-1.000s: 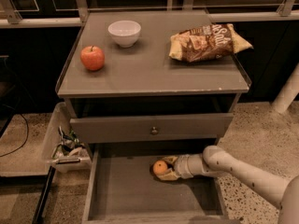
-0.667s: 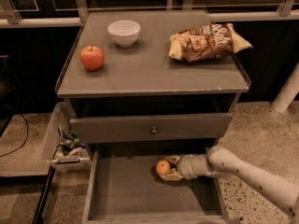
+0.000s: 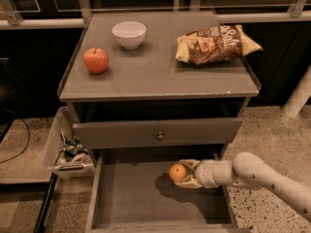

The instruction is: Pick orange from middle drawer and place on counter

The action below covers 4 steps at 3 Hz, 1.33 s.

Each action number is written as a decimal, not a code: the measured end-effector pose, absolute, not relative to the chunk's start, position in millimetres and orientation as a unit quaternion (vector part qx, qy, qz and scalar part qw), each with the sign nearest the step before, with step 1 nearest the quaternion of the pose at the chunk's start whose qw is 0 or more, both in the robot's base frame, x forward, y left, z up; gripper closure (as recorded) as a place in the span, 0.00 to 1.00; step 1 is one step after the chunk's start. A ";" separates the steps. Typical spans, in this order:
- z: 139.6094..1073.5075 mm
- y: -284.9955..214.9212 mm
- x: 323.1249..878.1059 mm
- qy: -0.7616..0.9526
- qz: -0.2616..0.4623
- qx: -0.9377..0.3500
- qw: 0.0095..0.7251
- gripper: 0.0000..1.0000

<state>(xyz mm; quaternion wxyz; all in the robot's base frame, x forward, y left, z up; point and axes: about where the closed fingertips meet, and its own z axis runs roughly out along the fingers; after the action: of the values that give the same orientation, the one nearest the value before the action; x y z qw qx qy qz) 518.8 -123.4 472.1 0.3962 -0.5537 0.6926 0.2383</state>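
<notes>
The orange (image 3: pixel 177 172) is in the open middle drawer (image 3: pixel 129 195), near its back right part. My gripper (image 3: pixel 181 174) reaches in from the right, with one finger above and one below the fruit. It is shut on the orange and holds it slightly above the drawer floor, where a shadow falls to the lower left. The counter (image 3: pixel 155 74) is the grey cabinet top above.
On the counter stand a red-orange apple (image 3: pixel 96 60) at the left, a white bowl (image 3: pixel 129 34) at the back and a brown chip bag (image 3: pixel 216 43) at the right. A shut drawer front with a brass knob (image 3: pixel 159 136) overhangs the open drawer. A bin of clutter (image 3: pixel 65 154) stands on the floor at the left.
The gripper and the orange have moved together a little to the right and slightly up inside the drawer. The arm's elbow has drawn back to the right.
</notes>
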 end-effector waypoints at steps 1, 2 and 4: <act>538.6 -142.8 494.6 0.676 0.210 -0.575 0.411 1.00; 617.6 -161.9 481.3 0.658 0.170 -0.594 0.430 1.00; 693.5 -176.0 481.7 0.650 0.130 -0.604 0.441 1.00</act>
<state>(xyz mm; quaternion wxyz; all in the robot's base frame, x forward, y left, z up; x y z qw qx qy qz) 481.7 -176.0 693.5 0.4415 -0.6043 0.6504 0.1299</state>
